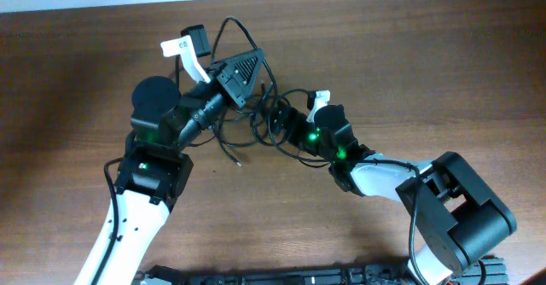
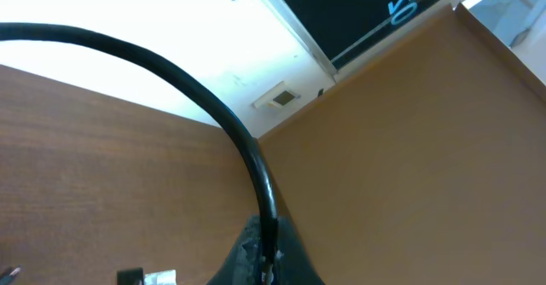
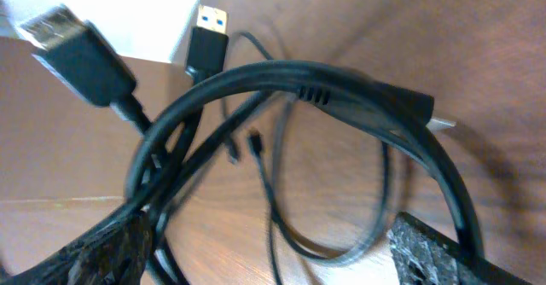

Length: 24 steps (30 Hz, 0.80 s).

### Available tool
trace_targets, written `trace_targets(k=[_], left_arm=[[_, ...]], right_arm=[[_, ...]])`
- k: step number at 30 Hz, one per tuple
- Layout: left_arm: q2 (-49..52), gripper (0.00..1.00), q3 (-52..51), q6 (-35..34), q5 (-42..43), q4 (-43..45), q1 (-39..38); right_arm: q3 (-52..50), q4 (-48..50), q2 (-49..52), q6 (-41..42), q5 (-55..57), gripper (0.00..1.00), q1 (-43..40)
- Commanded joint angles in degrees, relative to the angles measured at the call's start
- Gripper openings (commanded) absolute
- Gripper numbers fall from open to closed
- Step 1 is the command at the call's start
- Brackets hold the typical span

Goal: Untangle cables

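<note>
USB plug (image 3: 209, 33) among cables (image 3: 256, 76) (right wrist view)

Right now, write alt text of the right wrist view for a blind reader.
Close-up of a tangle of black cables over a wooden table, with one thick cable arching across the frame. A USB plug with a blue insert and a larger black plug show at the top, and the right arm's two fingers sit apart at the bottom corners.

cables (image 1: 271, 130) bunched at centre, open table (image 1: 60, 89) to the right
</note>
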Motion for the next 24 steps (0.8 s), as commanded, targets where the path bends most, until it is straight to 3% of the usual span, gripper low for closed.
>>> trace_targets(k=[1,3,7,8,9,10,11,12,13,17,21,22,24], left_arm=[[-1.22,0.0,0.7,-0.94,1.66,2.21,-0.02],[-1.22,0.0,0.7,-0.94,0.66,3.56,-0.02],[-1.29,0.0,0.7,-4.72,0.37,3.8,-0.02],[-1.29,0.0,0.7,-6.69,0.37,5.57,-0.28],[-1.31,0.0,0.74,-6.93,0.39,7.78,-1.07],[-1.66,0.0,0.74,-6.93,0.35,9.68,-1.75],[-2.01,0.0,0.74,-6.93,0.31,9.77,-1.51],[-3.1,0.0,0.74,-6.91,0.37,9.05,0.7],[-5.22,0.0,0.74,-6.88,0.37,6.36,5.09],[-10.97,0.0,0.74,-6.12,0.39,-0.85,17.09],[-12.79,0.0,0.74,1.42,0.04,-6.91,23.37],[-12.72,0.0,0.74,4.59,-3.43,-9.73,24.72],[-12.46,0.0,0.74,4.57,-7.82,-11.76,25.55]], right_arm=[[1.22,1.99,0.28,0.35,0.09,0.9,2.19],[3.06,2.1,0.28,0.31,0.72,0.98,6.38],[6.23,1.73,0.28,-0.33,6.16,0.99,8.5],[6.82,0.42,0.33,-0.31,8.7,0.85,8.44],[6.99,-2.38,0.33,-0.31,13.0,0.52,7.96],[6.99,-5.11,0.33,-0.33,13.81,0.33,6.71],[6.99,-7.48,0.33,-0.37,13.07,0.18,5.29],[6.99,-11.5,0.33,-6.29,8.92,0.04,1.29],[6.99,-15.96,0.11,-14.43,1.81,0.04,-4.13],[6.99,-30.91,-1.01,-28.33,-15.3,0.04,-23.54],[6.99,-42.84,-1.6,-37.16,-17.4,0.04,-39.5],[6.99,-45.62,-2.49,-39.08,-18.05,0.04,-43.69],[6.99,-48.57,-3.98,-41.75,-19.54,0.04,-48.54]])
